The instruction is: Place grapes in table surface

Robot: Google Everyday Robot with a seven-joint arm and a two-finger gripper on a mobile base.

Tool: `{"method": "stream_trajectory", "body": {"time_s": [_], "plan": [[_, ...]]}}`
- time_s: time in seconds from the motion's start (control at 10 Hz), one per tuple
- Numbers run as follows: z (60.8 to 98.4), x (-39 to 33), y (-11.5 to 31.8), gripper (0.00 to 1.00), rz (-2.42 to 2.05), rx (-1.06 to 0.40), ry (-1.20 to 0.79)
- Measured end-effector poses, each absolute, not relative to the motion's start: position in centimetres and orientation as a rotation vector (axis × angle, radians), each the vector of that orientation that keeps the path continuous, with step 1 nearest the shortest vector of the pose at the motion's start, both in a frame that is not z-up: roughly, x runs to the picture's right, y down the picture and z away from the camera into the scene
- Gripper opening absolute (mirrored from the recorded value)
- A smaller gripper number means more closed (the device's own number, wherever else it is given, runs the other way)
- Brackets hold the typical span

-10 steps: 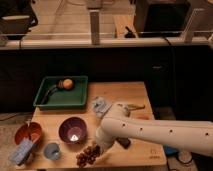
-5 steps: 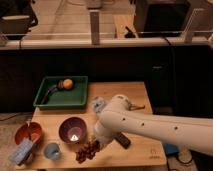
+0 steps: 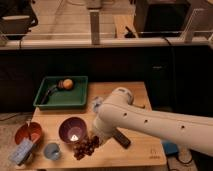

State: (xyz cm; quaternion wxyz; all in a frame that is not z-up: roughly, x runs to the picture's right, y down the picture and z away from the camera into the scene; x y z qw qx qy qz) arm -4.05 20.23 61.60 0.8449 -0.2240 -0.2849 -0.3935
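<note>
The grapes (image 3: pixel 85 146), a small dark reddish-purple bunch, hang from my closed gripper above the light tan table surface (image 3: pixel 137 152) near its front edge, just right of and below the purple bowl (image 3: pixel 73 129). My gripper (image 3: pixel 98 138) is at the end of the thick white arm (image 3: pixel 150 125), which reaches in from the right. It is well above the table, right against the grapes' upper right side. The wrist hides most of it. A dark object on the table sticks out beneath the arm to the right.
A green tray (image 3: pixel 48 100) at the back left holds an orange fruit (image 3: pixel 66 83) and a dark tool. A red-orange bowl (image 3: pixel 28 133), a blue sponge (image 3: pixel 22 151) and a small blue cup (image 3: pixel 51 150) stand at the front left. A blue-white item (image 3: pixel 97 104) lies mid-table.
The arm has risen towards the camera, and its wrist now covers more of the table's middle. The grapes have been lifted with the gripper, by the purple bowl.
</note>
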Motion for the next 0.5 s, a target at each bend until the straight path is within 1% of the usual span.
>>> {"method": "stream_trajectory", "body": {"time_s": [0.2, 0.4, 0.5], "plan": [[62.1, -4.2, 20.3, 0.00, -0.835, -0.469, -0.625], [63.8, -3.9, 21.2, 0.00, -0.827, -0.470, -0.646], [65.4, -3.9, 22.2, 0.00, -0.824, -0.477, -0.670]]}}
